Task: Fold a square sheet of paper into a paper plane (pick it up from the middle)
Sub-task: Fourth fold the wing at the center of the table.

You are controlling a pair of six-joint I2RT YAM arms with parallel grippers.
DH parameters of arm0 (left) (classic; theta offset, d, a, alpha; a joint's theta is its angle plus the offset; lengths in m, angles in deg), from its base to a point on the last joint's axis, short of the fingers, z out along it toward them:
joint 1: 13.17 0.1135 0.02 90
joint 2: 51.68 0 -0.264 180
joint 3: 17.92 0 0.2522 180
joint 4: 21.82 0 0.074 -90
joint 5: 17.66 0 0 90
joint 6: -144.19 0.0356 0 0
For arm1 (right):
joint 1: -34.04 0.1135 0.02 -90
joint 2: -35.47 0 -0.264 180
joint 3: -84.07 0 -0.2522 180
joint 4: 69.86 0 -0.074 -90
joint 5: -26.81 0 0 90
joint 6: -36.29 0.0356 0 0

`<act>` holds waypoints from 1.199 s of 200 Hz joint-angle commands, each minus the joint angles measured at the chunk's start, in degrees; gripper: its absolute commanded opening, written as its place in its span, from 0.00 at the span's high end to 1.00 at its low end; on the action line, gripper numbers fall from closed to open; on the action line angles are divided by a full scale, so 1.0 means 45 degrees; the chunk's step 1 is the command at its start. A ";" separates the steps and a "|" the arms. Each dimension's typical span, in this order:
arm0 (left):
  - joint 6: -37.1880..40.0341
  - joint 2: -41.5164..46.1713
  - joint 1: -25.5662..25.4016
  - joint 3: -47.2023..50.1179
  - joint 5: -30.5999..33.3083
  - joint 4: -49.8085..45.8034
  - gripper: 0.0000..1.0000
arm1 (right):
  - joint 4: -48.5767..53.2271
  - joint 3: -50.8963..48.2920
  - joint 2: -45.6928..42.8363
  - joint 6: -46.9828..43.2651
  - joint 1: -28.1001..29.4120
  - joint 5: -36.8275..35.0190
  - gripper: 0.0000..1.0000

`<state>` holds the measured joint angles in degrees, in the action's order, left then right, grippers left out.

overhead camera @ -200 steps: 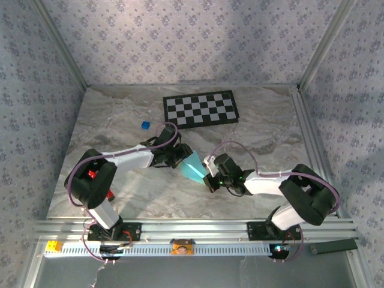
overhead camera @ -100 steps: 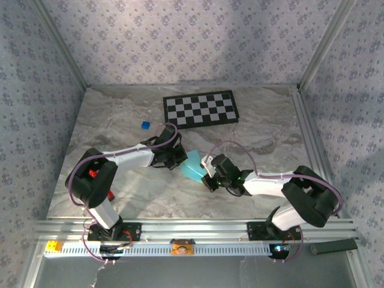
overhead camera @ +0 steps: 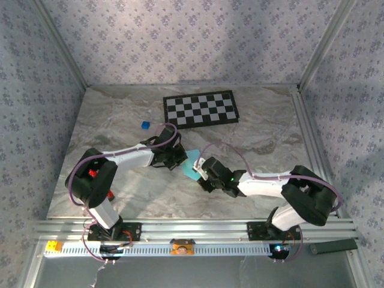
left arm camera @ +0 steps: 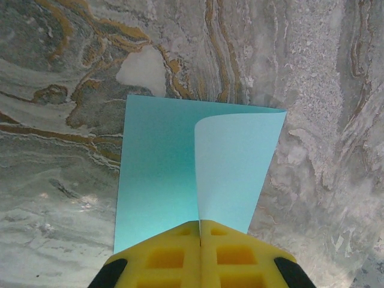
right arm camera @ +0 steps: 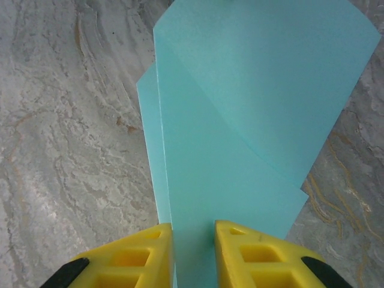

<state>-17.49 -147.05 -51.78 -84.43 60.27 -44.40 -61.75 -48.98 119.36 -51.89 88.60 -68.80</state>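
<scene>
Left tool [left arm camera: 200, 228] clamped tight; right tool [right arm camera: 193, 234] with jaws slightly apart.

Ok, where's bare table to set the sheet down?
Bare marble right of the checkerboard up to the right rail, and left of the blue cube. Crowded mid-table, where the left gripper and right gripper meet at the square sheet of paper.

Table [overhead camera: 270, 129]: grey-white marbled top with tan veins, which show up close in both wrist views. An aluminium rail [overhead camera: 307, 141] runs along its right edge. A black-and-white checkerboard [overhead camera: 200, 109] lies flat at the far side, roughly centred and slightly skewed. A tiny dark-blue cube [overhead camera: 144, 125] sits just left of the board's near-left corner, not touching it. The light-blue square sheet of paper [overhead camera: 191, 166] is near the table's middle, well apart from the board and cube. Can't tell whether it rests on the top.
</scene>
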 commanded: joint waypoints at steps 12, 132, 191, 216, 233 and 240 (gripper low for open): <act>-0.0355 0.0060 0.0026 -0.0346 -0.0205 0.0104 0.97 | 0.0669 0.0520 0.0214 -0.0016 0.0338 -0.1187 0.74; -0.0380 0.0061 0.0107 -0.0387 -0.0305 0.0124 0.97 | 0.0730 0.0619 0.0772 0.0499 0.1077 -0.3098 0.77; -0.0360 0.0000 0.0158 -0.0357 -0.0285 0.0105 0.97 | 0.0540 0.0477 0.0512 0.0814 0.1036 -0.2588 0.81; -0.0362 -0.0018 0.0165 -0.0348 -0.0266 0.0087 0.97 | 0.0554 0.0423 0.0278 0.0994 0.0983 -0.2507 0.80; -0.0360 -0.0037 0.0163 -0.0347 -0.0266 0.0101 0.97 | 0.0487 0.0301 0.0099 0.1021 0.0937 -0.2444 0.79; -0.0365 -0.0037 0.0165 -0.0348 -0.0256 0.0103 0.97 | 0.0430 0.0241 0.0044 0.1020 0.0940 -0.2380 0.79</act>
<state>-17.95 -147.05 -51.41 -84.52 59.66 -44.38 -59.94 -47.08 121.75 -48.74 93.04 -80.30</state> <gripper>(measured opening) 0.044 0.204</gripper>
